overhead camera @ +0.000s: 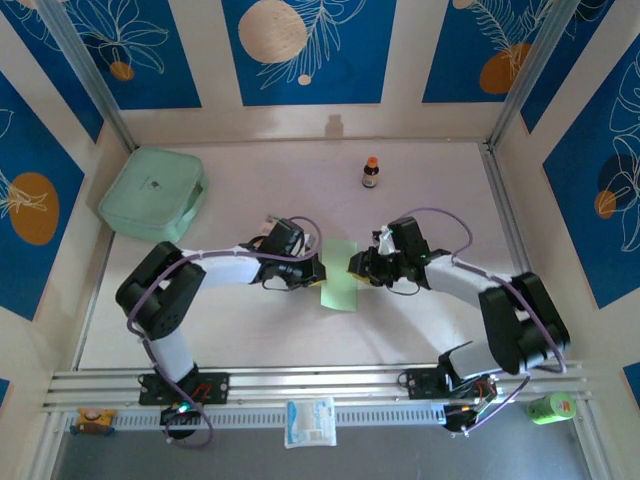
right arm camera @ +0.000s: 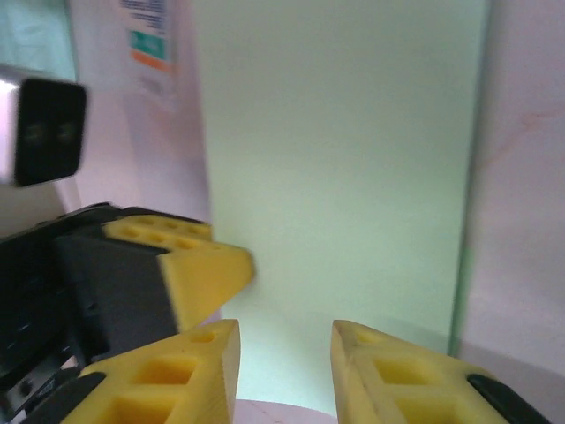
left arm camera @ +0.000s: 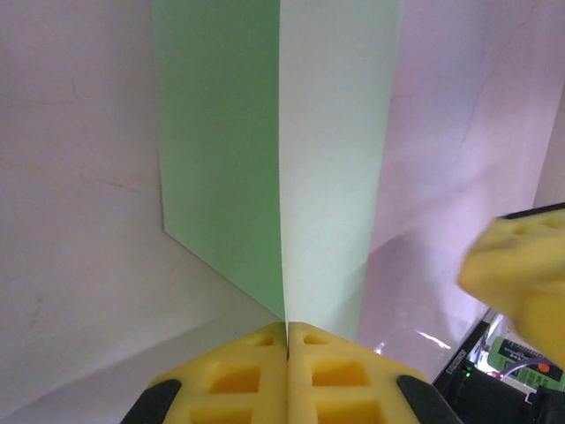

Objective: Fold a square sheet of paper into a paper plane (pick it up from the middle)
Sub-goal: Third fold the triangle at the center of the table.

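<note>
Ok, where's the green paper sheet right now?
In the top view the square sheet of paper sits mid-table between the left gripper, shut on it, and the open right gripper.

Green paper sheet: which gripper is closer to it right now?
Left. The left gripper is shut on an edge of the paper sheet, so it is touching it. The right gripper sits open at the sheet's other side, not gripping.
</note>
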`<state>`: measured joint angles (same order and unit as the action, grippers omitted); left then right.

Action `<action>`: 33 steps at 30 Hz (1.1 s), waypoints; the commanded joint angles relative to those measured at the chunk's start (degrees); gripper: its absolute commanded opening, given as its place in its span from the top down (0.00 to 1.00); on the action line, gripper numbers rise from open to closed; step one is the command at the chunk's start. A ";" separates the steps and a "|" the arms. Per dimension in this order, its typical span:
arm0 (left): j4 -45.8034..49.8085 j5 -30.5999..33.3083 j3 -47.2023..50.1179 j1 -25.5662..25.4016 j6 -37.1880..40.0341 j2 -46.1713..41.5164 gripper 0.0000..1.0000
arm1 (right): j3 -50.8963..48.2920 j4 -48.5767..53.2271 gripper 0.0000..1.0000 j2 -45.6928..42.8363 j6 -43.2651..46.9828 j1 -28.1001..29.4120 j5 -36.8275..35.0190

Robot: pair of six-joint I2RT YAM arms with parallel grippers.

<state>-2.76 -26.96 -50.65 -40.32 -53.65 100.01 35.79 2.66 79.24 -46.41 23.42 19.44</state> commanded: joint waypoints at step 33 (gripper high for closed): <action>-4.31 -2.12 3.20 0.50 -8.62 -3.36 0.99 | -10.61 -21.03 0.46 -0.77 49.70 42.84 -61.04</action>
<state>-6.85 -28.05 -47.42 -40.14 -62.67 97.14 24.27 -16.53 78.50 2.90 65.41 -37.85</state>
